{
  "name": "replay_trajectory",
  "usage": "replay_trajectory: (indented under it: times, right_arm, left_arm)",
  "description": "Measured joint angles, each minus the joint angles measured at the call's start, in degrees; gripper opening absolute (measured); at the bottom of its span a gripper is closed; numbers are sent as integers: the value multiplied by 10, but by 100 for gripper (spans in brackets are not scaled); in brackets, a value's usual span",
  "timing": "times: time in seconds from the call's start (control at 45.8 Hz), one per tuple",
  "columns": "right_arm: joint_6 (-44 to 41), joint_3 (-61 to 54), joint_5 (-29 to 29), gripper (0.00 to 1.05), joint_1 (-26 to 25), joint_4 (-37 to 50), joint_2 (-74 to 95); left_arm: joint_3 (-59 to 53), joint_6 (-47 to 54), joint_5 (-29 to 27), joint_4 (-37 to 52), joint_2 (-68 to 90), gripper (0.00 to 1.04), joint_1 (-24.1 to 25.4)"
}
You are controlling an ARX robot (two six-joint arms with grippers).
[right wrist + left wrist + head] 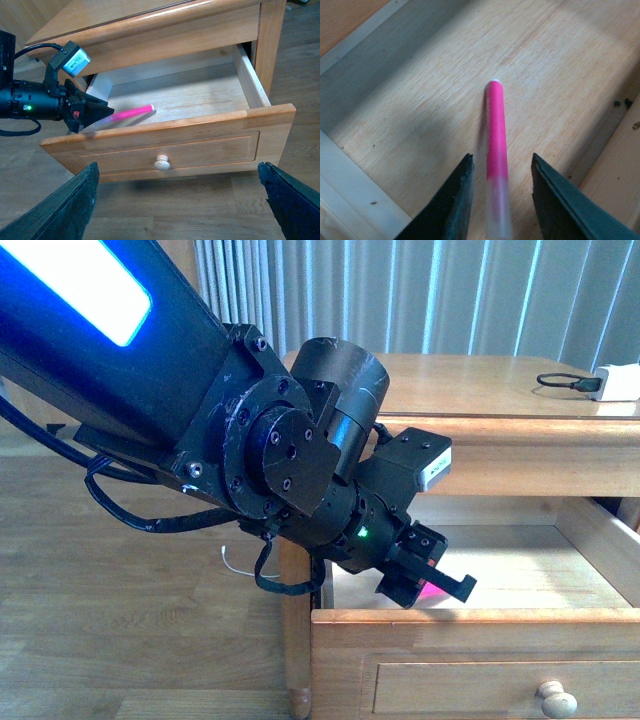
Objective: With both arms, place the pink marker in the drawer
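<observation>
Bulk of black at the far left of the front view: left arm (pixel 100 370), lit blue panel (pixel 90 285) on its upper link, cables (pixel 150 526) looping under its round joints. Slants down and rightward over the front edge of the drawer (pixel 170 145). Ends in left claw (pixel 100 113), inside the drawer's left half, above the pale wood bottom. Spread, not pinching: in the left wrist view, dark fingers (pixel 452 210) on either side of the pink marker (pixel 496 130), a thin strip of bare wood showing on both sides. Points lengthwise away from the claw, bright pink end outward, paler end back between the fingers and blurred. Cannot tell whether resting on the drawer bottom or just above it. Next rightward, drawer standing well out of the honey-brown cabinet (pixel 480 390), raised-panel front with round wooden knob (pixel 161 162) at its middle. Farther right, on the cabinet's top surface near the back corner, white charger block (pixel 622 383) with charger cable (pixel 562 382) curled just beside it, well apart from the marker. Right claw (pixel 177 172) in front of the drawer and outside it, seen only from its own wrist camera: two dark fingers far apart, spread wide, drawer front and plank floor (pixel 200 215) showing between them.
</observation>
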Motion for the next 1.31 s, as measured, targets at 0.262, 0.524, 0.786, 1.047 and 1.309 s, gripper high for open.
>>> replay_trajectory:
  times: [0.262,0.524,0.786,1.047,1.309]
  right_arm:
    - [0,0,0,96,0,0,0]
    - [0,0,0,96,0,0,0]
    - [0,0,0,96,0,0,0]
    - [0,0,0,96,0,0,0]
    - [0,0,0,96,0,0,0]
  left_arm:
    - [-19,-38,-29,63,-16,74,7]
    - [-97,-78,-47,114,-110,98,21]
    - [-245,-120,-127,196,-269,99,45]
    - [-433,-157,-173,207,-479,99,120]
    - [-637,-179,-219,62,-808,99,202]
